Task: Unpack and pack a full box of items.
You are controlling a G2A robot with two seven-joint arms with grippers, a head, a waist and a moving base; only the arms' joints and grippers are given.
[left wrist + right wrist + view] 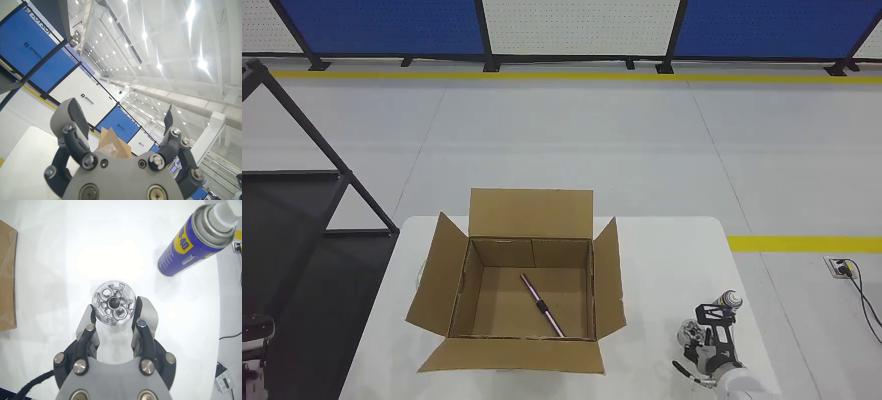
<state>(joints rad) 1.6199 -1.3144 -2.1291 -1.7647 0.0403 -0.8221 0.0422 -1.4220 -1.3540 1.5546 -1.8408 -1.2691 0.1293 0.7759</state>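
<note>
Open cardboard box (pixel 531 212) at the centre of the white table (pixel 662 270), all four flaps folded outward; a slim dark rod (pixel 542 304) lies diagonally on its floor. Right gripper (pixel 115 308) at the near right corner of the table, to the right of the box, fingers closing from both sides on the rim of a round metal part (pixel 114 305) with a central bore and cut-out pockets. Whether the part rests on the table cannot be told. A blue spray can (pixel 189 243) with a white cap stands upright just beside the gripper, on its far right side, apart from the part. Left gripper (pixel 122 111) is tilted up toward the ceiling, fingers spread wide with nothing between them.
</note>
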